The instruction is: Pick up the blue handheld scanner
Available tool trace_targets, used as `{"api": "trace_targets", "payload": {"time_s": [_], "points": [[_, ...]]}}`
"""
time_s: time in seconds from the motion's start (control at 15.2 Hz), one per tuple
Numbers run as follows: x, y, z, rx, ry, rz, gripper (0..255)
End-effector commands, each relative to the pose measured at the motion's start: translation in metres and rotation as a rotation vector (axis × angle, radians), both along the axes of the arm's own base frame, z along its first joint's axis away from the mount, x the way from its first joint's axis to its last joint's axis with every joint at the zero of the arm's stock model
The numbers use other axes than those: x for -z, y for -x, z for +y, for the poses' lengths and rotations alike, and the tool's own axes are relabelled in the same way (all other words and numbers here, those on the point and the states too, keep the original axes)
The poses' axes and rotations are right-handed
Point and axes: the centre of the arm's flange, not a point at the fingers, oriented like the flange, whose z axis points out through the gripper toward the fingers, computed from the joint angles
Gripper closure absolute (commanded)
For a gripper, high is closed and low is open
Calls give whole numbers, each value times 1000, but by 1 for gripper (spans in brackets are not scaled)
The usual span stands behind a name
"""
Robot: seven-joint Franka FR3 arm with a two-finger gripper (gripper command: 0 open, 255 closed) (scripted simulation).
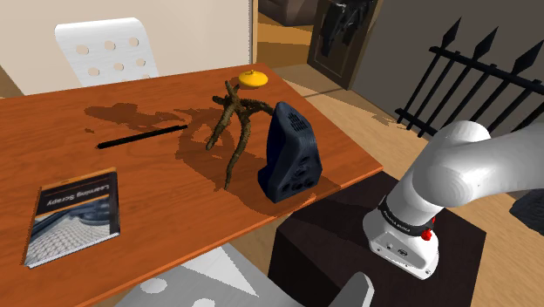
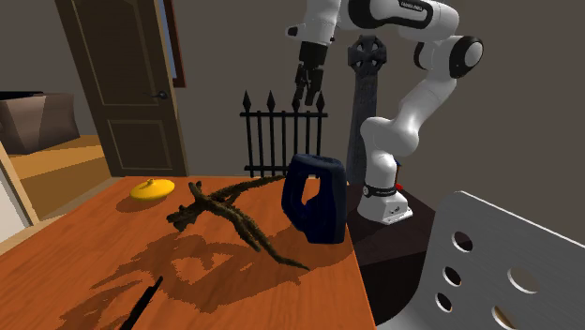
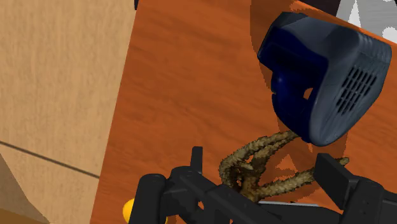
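A wooden table (image 1: pixel 157 187) holds a twisted brown branch (image 1: pixel 234 122). The dark blue handheld scanner (image 1: pixel 290 153) stands upright just beside the branch, on the side toward the robot's stand and close to the table's edge. One branch tip reaches toward its base, but we cannot tell whether they touch. At the branch's far end, away from the scanner, sits a small yellow disc (image 1: pixel 253 78). The black gripper (image 2: pixel 308 94) hangs well above the branch, its fingers pointing down and spread wide, with nothing between them.

We judge the step in hand to be the approach. To do it well, we would shift the hand off the branch and over the scanner. We would then turn the wrist so the fingers straddle the slimmer handle rather than the broad vented head, and descend straight, clear of the branch. The scanner looks tall and sits near the edge, so a sideways nudge could tip it. Closing should wait until both fingers are level on the grip.
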Motion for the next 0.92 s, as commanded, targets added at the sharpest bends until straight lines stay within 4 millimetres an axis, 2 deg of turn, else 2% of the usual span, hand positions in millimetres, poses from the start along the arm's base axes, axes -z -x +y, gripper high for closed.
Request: {"api": "trace_targets", "payload": {"time_s": [0.0, 0.86], "points": [[0, 0, 0, 0, 0, 0, 0], [121, -54, 118, 264, -5, 80, 0]]}}
